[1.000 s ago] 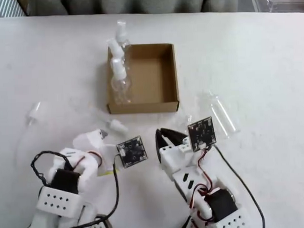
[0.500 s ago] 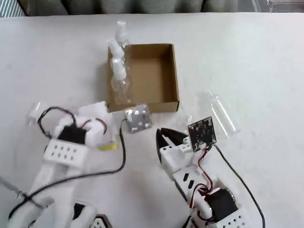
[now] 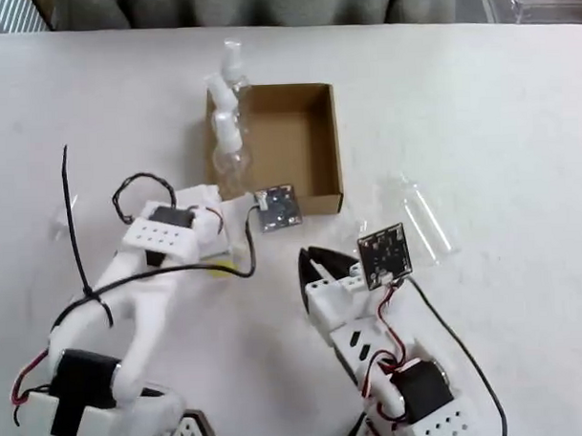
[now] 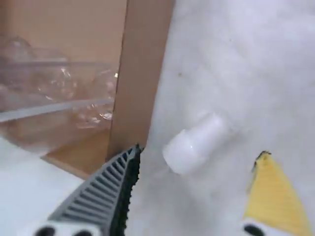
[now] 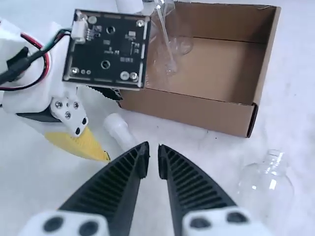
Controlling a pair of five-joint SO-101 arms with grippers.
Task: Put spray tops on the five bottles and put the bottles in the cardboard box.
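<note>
In the high view, the cardboard box (image 3: pixel 336 145) sits open in the upper middle of the frame on the white table (image 3: pixel 478 106). Clear bottles (image 3: pixel 229 153) with spray tops on lie along its left wall, and one top pokes out past the upper left corner. A loose bottle (image 3: pixel 425 218) with an open neck lies on the table right of the box, near its lower right corner. The left arm (image 3: pixel 163 237) stretches from the lower left up to the box's lower left corner. The right gripper (image 3: pixel 308 259) sits below the box at mid-frame, apart from it.

In the left wrist view, the left gripper (image 4: pixel 199 153) stands wide. Its dark finger is at lower left and its yellow finger at lower right, either side of a white spray top (image 4: pixel 194 145) lying on the table just beside the box wall. Neither finger visibly touches it.

In the right wrist view, the right gripper's fingers at bottom centre are narrow, almost together, with nothing between them. The spray top lies just above them, and the loose bottle is at lower right.
</note>
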